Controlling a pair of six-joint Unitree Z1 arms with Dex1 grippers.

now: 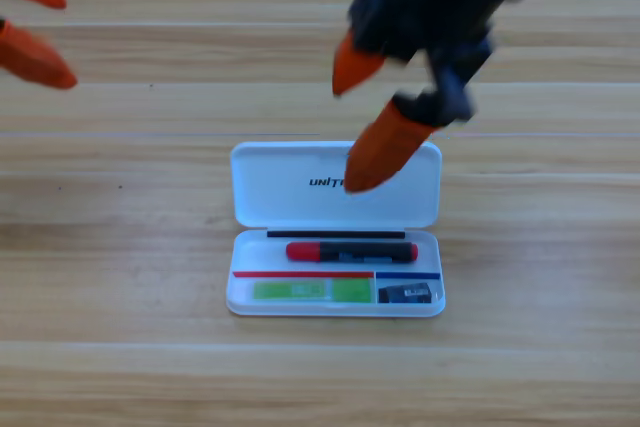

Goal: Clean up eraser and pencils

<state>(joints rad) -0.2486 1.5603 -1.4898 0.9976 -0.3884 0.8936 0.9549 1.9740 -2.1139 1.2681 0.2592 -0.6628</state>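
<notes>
I see the eraser (pixel 405 293), green pencil (pixel 312 290) and red-capped pencil (pixel 351 251) already in the case (pixel 250 187). R gripper (pixel 356 127) jaws apart over lid; L gripper (pixel 38 29) moves, also apart. Lid's prob. light, stiff plastic: I'd push its far edge.

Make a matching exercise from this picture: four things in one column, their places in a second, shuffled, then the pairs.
Things:
1. red-capped pencil with black barrel
2. translucent green pencil
3. small black rectangular eraser
4. right arm's orange-jawed tool

Places:
A. lower right compartment of the white plastic case
B. above the case's open lid, jaws open
C. upper compartment of the tray
D. lower left compartment

Pairs: 1-C, 2-D, 3-A, 4-B
</notes>
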